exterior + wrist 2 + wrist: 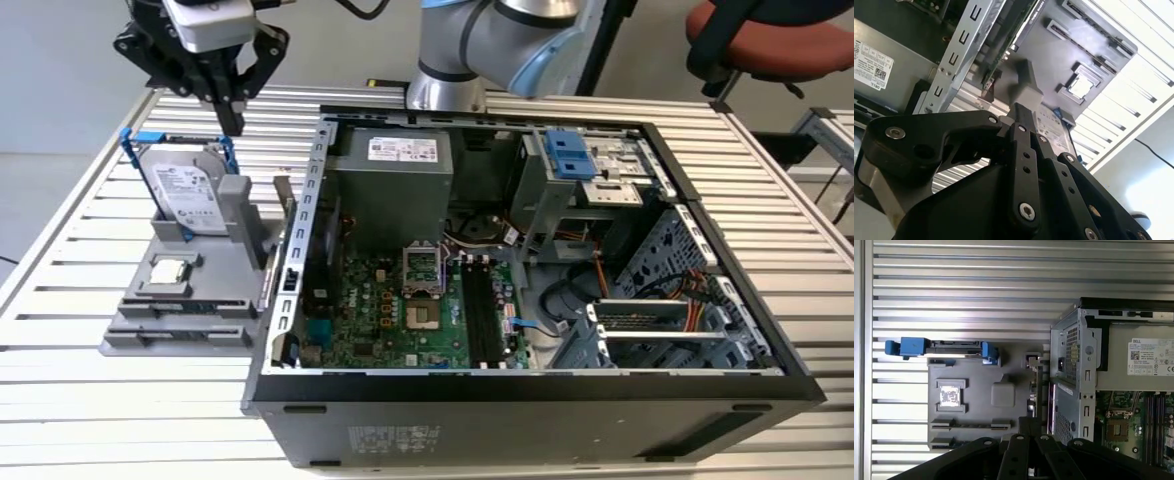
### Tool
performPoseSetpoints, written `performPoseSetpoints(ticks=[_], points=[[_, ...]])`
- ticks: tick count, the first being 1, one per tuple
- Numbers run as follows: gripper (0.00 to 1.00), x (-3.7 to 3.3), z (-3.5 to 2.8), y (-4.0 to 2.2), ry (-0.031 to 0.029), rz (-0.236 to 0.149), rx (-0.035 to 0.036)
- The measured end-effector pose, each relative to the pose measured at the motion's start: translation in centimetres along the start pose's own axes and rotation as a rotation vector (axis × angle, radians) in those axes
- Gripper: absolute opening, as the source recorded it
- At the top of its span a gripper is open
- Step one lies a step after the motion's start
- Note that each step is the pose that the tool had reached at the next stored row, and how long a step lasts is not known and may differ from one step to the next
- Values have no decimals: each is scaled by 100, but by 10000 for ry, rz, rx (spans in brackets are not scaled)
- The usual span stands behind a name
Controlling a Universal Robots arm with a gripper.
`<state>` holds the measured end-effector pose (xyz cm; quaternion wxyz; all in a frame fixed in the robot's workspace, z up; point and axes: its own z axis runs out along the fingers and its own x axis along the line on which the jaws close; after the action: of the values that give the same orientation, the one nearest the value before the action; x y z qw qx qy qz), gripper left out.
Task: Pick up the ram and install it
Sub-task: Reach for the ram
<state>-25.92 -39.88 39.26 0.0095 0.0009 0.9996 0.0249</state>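
My gripper is matt black; the table ribbed bare metal; the holder matt grey plastic, smooth.

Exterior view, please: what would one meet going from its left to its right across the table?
The hard drive in its blue frame → the green motherboard → the perforated metal cage.

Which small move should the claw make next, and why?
Probably shift toward the exterior view's left. The shut claw hangs over the blue-framed hard drive, while the ram stands at the near edge of the gray fixture, further left.
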Motion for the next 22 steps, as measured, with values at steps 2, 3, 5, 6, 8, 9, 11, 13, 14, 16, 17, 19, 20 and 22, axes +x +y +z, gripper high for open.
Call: performPoseSetpoints(ticks=[2, 3, 5, 6, 8, 9, 11, 13, 14, 16, 17, 19, 20, 22], points=[[0, 34, -1, 0, 0, 0, 0], [0, 52, -1, 0, 0, 0, 0], [0, 87, -2, 0, 0, 0, 0], [0, 106, -2, 0, 0, 0, 0], [0, 141, -3, 0, 0, 0, 0], [0, 160, -3, 0, 0, 0, 0], [0, 198, -4, 0, 0, -1, 0], [0, 236, -5, 1, 1, 0, 0], [0, 255, -5, 2, 0, 0, 0], [0, 290, -6, 3, 1, 0, 0], [0, 308, -6, 4, 0, 0, 0], [0, 343, -6, 5, 0, -1, 0], [0, 361, -6, 5, 0, -1, 0], [0, 398, -7, 5, 0, -1, 0]])
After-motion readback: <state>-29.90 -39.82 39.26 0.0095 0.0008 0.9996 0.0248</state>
